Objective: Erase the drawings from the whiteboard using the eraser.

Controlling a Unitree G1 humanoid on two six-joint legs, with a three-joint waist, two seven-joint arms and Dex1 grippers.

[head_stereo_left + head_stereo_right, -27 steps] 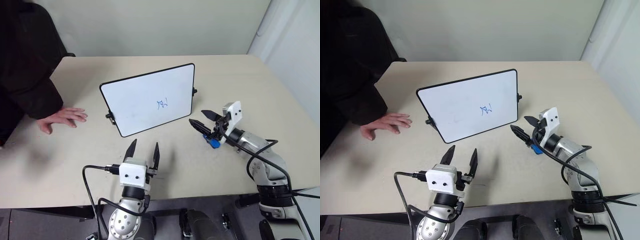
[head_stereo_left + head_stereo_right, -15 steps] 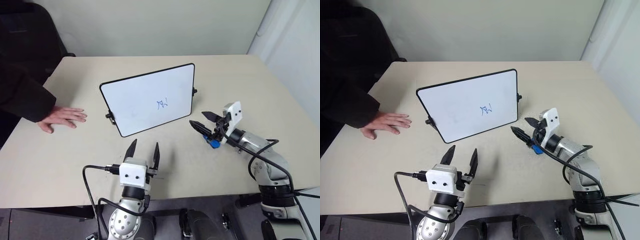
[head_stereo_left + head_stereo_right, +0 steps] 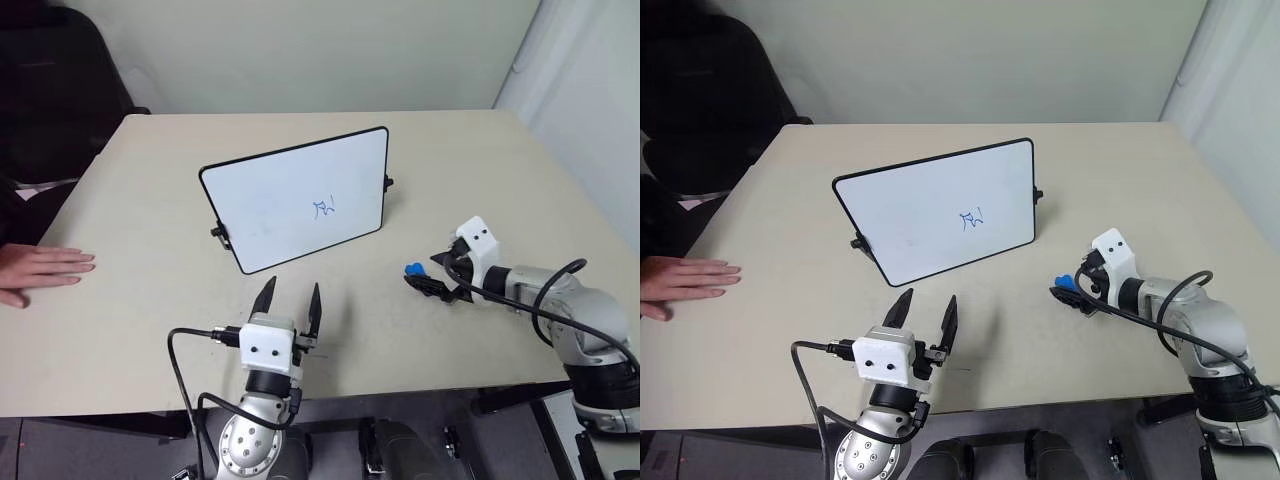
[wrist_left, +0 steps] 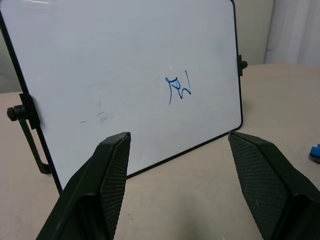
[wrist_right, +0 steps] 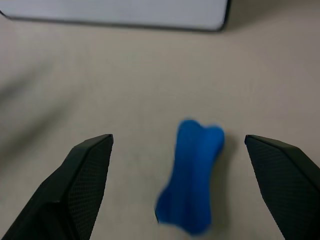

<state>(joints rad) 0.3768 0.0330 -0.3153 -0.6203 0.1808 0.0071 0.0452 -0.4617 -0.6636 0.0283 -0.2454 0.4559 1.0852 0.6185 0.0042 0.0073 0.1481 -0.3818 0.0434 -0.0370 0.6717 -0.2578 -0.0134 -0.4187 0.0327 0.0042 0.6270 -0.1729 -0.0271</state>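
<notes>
The whiteboard [image 3: 295, 200] stands propped up at mid-table, with the small blue drawings [image 3: 325, 208] right of its centre. Right of the board, the blue eraser [image 3: 412, 270] lies on the table. My right gripper [image 3: 425, 272] is low over the table and open. In the right wrist view the eraser [image 5: 192, 182] lies between its wide-spread fingers [image 5: 75, 185], touching neither. In front of the board my left gripper [image 3: 291, 290] is open and holds nothing. The left wrist view looks at the whiteboard [image 4: 100, 75] and the drawings [image 4: 179, 87].
A person's hand [image 3: 40, 268] rests flat on the table at its left edge. The table's front edge runs just behind my left gripper. A black knob [image 3: 389, 183] sticks out from the board's right side, near the eraser.
My right gripper has sunk toward the table and drawn back to the right, so the eraser now shows between its fingers. The person's hand has slid away to the left edge.
</notes>
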